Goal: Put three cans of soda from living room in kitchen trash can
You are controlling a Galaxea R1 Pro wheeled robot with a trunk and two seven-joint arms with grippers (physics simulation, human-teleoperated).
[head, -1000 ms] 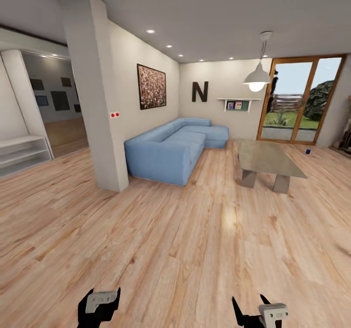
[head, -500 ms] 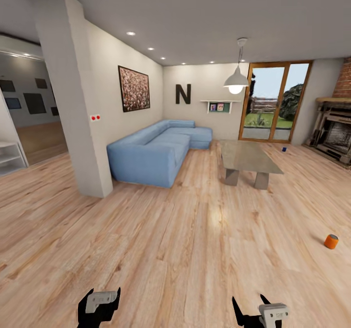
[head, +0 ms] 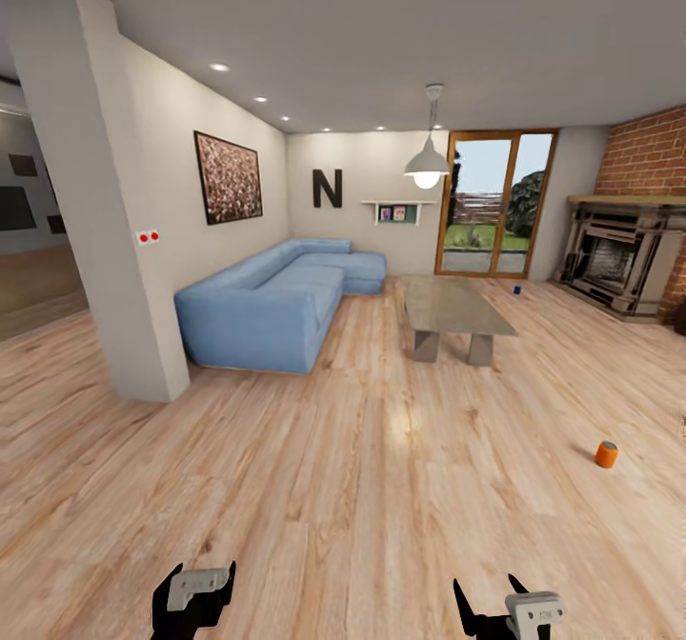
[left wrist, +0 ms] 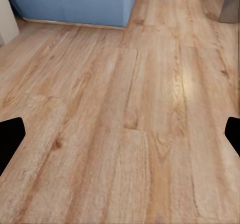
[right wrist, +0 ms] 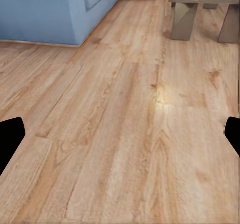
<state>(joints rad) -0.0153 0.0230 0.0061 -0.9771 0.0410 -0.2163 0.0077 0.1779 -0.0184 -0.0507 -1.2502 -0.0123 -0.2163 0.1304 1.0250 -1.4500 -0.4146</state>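
I am in the living room with both arms held low. An orange soda can [head: 606, 454] stands on the plank floor at the right, well ahead of my right gripper [head: 486, 597]. Far back near the glass doors [head: 488, 204] sits a dark blue can [head: 517, 290] on the floor. My left gripper [head: 198, 583] and the right one are both open and hold nothing. In each wrist view the black fingertips [left wrist: 12, 134] [right wrist: 12, 134] stand wide apart over bare floor. The trash can is out of view.
A blue sofa [head: 276, 302] runs along the left wall behind a white pillar [head: 105, 202]. The low grey-brown table [head: 453, 307] stands mid-room. A dark fireplace [head: 615, 259] and red brick wall [head: 653, 150] are at the right. Open plank floor lies ahead.
The camera has turned to the right, so the whole room has slid left in view. The fireplace, the brick wall and the orange can have come into sight. Both grippers hold the same pose.
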